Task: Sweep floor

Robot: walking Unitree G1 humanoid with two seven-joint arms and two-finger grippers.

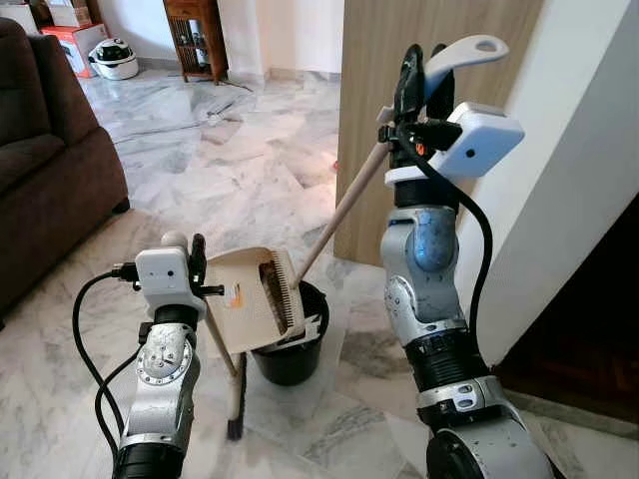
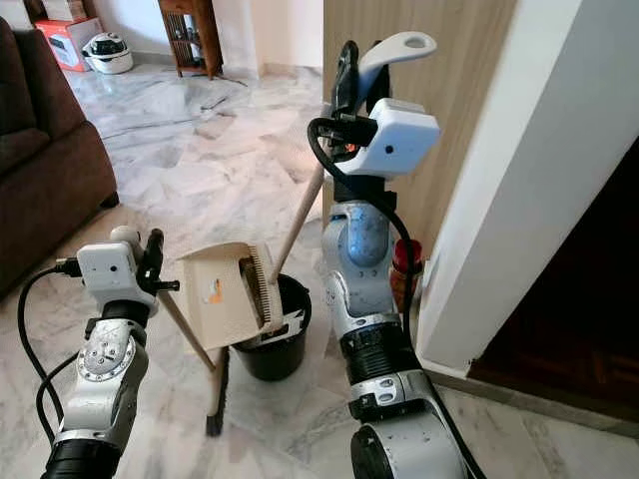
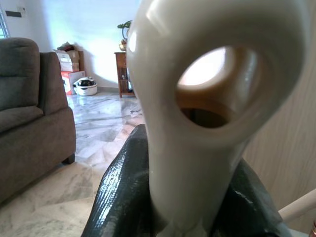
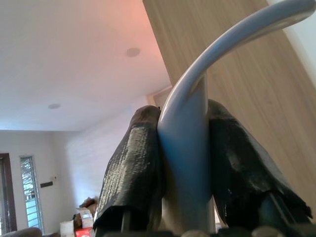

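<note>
The right gripper [image 1: 423,68] was raised high beside a wooden panel [image 1: 371,60], and its two black fingers were clamped together on the pale looped top of a long dustpan handle [image 1: 344,210]. From there the stick ran down at a slant toward the robot's left. At its lower end the cream dustpan [image 1: 250,299] was held tilted over the rim of a black bucket [image 1: 295,357], with its comb teeth facing the bucket. The bucket stood on the marble floor [image 1: 220,170] just beside the foot of the panel.

The left gripper [image 1: 196,261] was held low, near the dustpan's left edge. In the left wrist view its fingers [image 3: 121,197] were seen closed around the cream top of the broom, which has a hanging hole. The broom [image 1: 236,404] hung down from that grip, and its dark bristles were seen at the floor just left of the bucket. A brown sofa [image 1: 40,170] stood along the floor's left side.
</note>
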